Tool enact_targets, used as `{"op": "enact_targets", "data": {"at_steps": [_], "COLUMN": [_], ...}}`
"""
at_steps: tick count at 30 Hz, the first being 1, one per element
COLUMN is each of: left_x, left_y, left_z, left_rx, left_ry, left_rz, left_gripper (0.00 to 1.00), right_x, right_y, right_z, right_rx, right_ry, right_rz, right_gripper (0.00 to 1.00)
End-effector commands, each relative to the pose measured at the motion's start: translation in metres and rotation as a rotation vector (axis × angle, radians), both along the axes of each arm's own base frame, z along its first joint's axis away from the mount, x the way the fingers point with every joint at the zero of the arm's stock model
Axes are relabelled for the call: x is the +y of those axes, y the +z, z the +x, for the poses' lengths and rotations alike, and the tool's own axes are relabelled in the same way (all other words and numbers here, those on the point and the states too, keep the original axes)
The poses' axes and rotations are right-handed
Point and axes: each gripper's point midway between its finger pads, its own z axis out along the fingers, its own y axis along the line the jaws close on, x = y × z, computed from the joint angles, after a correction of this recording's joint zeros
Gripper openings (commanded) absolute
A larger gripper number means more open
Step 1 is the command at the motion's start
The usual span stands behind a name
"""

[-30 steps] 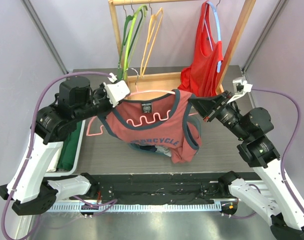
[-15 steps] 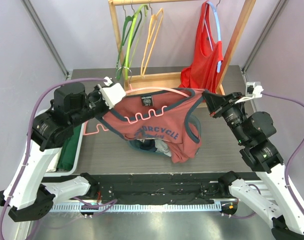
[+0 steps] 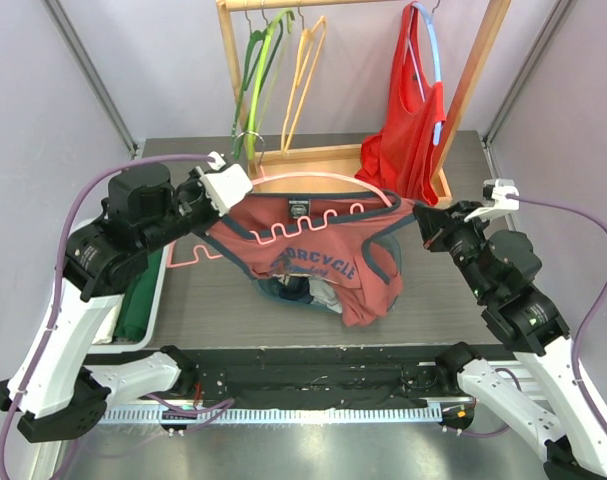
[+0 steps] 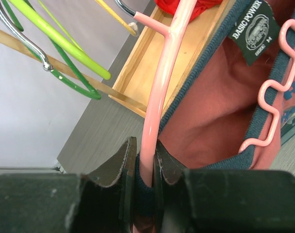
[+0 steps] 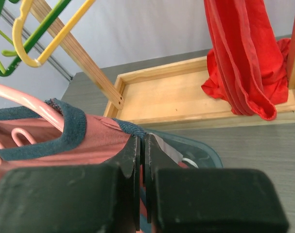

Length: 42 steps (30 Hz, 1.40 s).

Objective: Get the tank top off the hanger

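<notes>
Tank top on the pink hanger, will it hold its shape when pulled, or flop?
Probably floppy: the tank top sags below the hanger and bunches at its hem. Likely somewhat stretchy, since its strap is drawn taut toward the right gripper.

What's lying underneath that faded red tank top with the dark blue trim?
A teal plastic tub sits beneath the red tank top, with a few crumpled clothes showing at its near edge. The hanging fabric covers the rest of the tub and whatever it holds.
</notes>
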Motion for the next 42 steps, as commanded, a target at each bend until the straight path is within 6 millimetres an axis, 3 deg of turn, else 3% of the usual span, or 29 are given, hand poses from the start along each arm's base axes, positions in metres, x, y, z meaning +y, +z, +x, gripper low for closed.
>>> {"op": "enact_targets", "data": {"at_steps": [1, 5, 11, 17, 21, 23, 26, 27, 31, 36, 38, 39, 40, 42], "left_x": [0.023, 0.027, 0.01, -0.014, -0.037, -0.052, -0.066, -0.066, -0.073, -0.072, -0.069, -0.069, -0.07, -0.071], "left_y": [0.054, 0.07, 0.085, 0.091, 0.087, 0.089, 0.102, 0.12, 0.145, 0.169, 0.176, 0.177, 0.177, 0.177], "left_z": [0.014, 0.029, 0.043, 0.05, 0.05, 0.056, 0.069, 0.067, 0.066, 0.06, 0.058, 0.057, 0.056, 0.055], "left_rx": [-0.161, -0.199, -0.178, -0.145, -0.132, -0.171, -0.228, -0.262, -0.321, -0.373, -0.386, -0.391, -0.39, -0.394], "left_ry": [0.148, 0.228, 0.221, 0.151, 0.073, 0.041, 0.05, 0.049, 0.045, 0.046, 0.049, 0.047, 0.042, 0.035], "left_rz": [-0.103, -0.151, -0.226, -0.26, -0.226, -0.167, -0.145, -0.173, -0.209, -0.248, -0.261, -0.262, -0.26, -0.255], "left_gripper": [0.0, 0.0, 0.0, 0.0, 0.0, 0.0, 0.0, 0.0, 0.0, 0.0, 0.0, 0.0, 0.0, 0.0], "right_x": [-0.043, -0.045, -0.036, 0.003, 0.014, 0.01, 0.003, 0.001, -0.01, 0.004, 0.022, 0.028, 0.039, 0.048], "right_y": [-0.017, -0.025, -0.029, -0.031, -0.024, -0.015, 0.006, 0.01, 0.033, 0.039, 0.031, 0.016, 0.011, -0.019], "right_z": [-0.004, -0.013, -0.021, -0.027, -0.025, -0.023, -0.025, -0.025, -0.029, -0.033, -0.038, -0.04, -0.047, -0.049], "right_rx": [0.034, 0.049, 0.052, 0.011, -0.027, -0.054, -0.116, -0.128, -0.185, -0.218, -0.192, -0.147, -0.124, 0.0], "right_ry": [-0.192, -0.178, -0.114, 0.101, 0.158, 0.141, 0.116, 0.107, 0.065, 0.15, 0.261, 0.312, 0.392, 0.46], "right_rz": [-0.083, -0.089, -0.065, -0.03, -0.049, -0.078, -0.099, -0.102, -0.113, -0.144, -0.178, -0.217, -0.232, -0.266], "right_gripper": [0.01, 0.01, 0.01, 0.01, 0.01, 0.01, 0.01, 0.01, 0.01, 0.01, 0.08, 0.16, 0.39, 0.65]}}
